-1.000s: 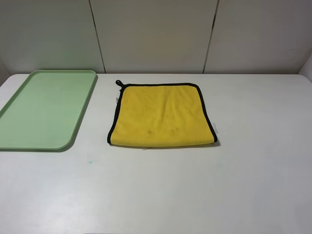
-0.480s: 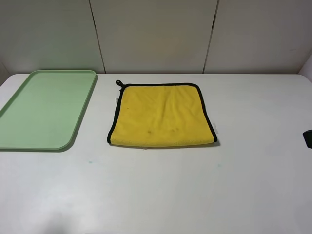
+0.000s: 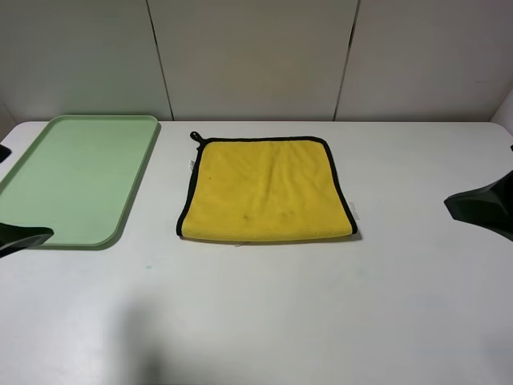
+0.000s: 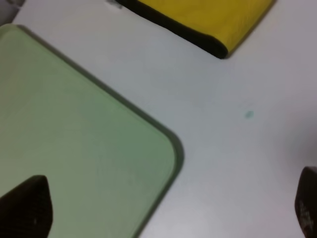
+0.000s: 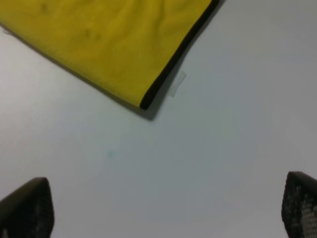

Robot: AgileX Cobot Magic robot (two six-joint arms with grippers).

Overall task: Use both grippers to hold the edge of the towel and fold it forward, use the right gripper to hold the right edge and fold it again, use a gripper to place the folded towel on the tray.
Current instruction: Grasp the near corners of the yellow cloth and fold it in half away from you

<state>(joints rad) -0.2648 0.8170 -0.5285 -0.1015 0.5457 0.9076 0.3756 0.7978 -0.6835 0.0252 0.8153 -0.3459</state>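
**Two Open Hands and a Yellow Towel Lying Flat**

A bright yellow fluffy square towel lies flat in the middle of the big white table. A thin black trim runs along its left side, its far side and its right side. The side nearest me is a soft, rounded yellow edge. A little black loop sticks out at the far left corner. A tiny white tag peeks out by the near right corner.

To the left of the towel sits a large pale green plastic tray with round corners and a low rim. The towel and the tray are near each other but not touching.

The black left hand is at the left edge of the table, by the near corner of the tray. Its two fingers are spread wide. One finger hangs over the tray and the other hangs over the table. It holds nothing.

The black right hand is out on the right side of the table, well apart from the towel. Its fingers are spread wide too, with only table between them. It holds nothing.

A tiny blue-green spot marks the table just in front of the tray's near right corner. A pale panelled wall stands behind the table.
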